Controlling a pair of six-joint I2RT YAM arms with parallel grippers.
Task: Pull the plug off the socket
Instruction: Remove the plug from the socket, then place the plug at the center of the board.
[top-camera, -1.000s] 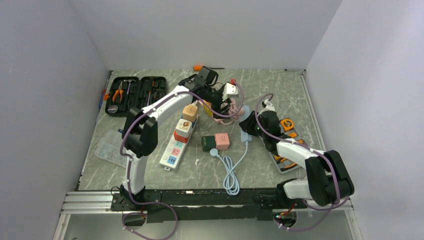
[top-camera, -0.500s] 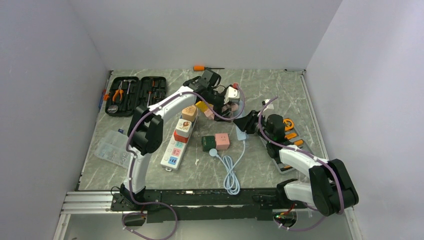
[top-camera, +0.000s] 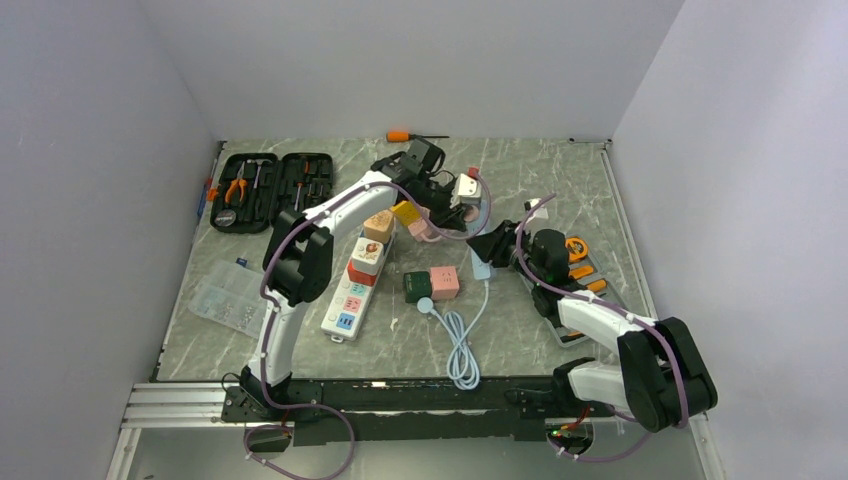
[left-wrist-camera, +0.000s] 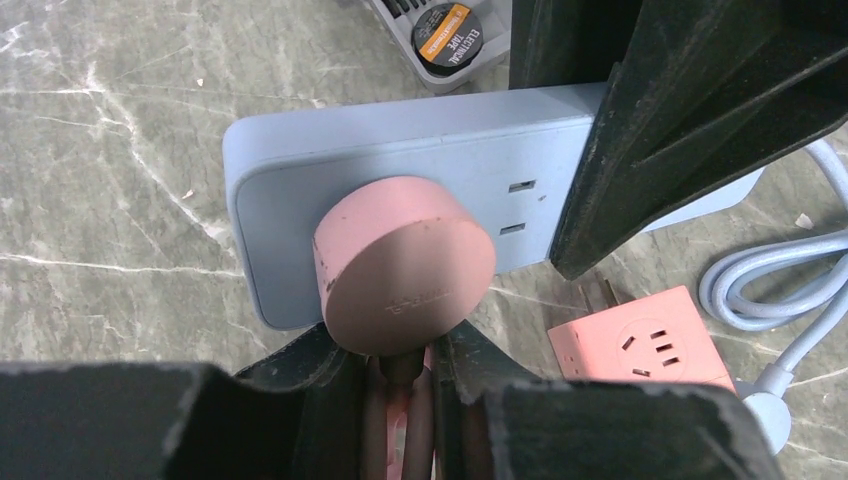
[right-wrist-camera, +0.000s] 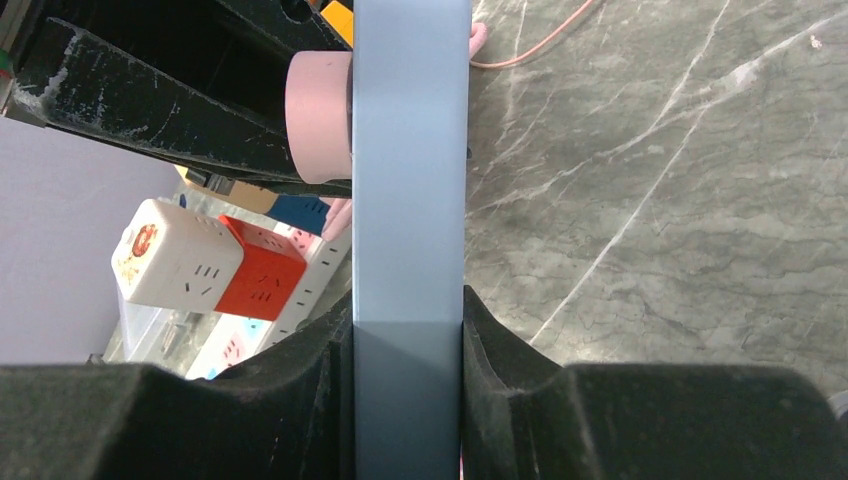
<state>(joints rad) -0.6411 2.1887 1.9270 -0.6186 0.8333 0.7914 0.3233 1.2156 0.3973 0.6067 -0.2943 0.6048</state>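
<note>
Subject: round pink plug (left-wrist-camera: 405, 265), seated in the face of the pale blue-grey plastic power strip (left-wrist-camera: 400, 165), near one end of it. From the right wrist view the disc sits tight against the strip, with no gap showing.

Left gripper (left-wrist-camera: 395, 352): jaws drawn in narrow, pinching the plug's pink neck and cord just under the disc.

Right gripper (right-wrist-camera: 408, 305): jaws partly apart, clamped on the strip's two broad faces. The strip is seen edge-on between the black fingers.

From above, both grippers face each other over the middle of the grey marble-pattern table (left-wrist-camera: 100, 150), toward its far side.

Nearby: a pink cube socket (left-wrist-camera: 640, 340) lies on the table just beside the strip, with a pale blue cable (left-wrist-camera: 770, 280) curving next to it. Farther left, a white cube adapter (right-wrist-camera: 180, 255) touches a red cube adapter (right-wrist-camera: 258, 280).
</note>
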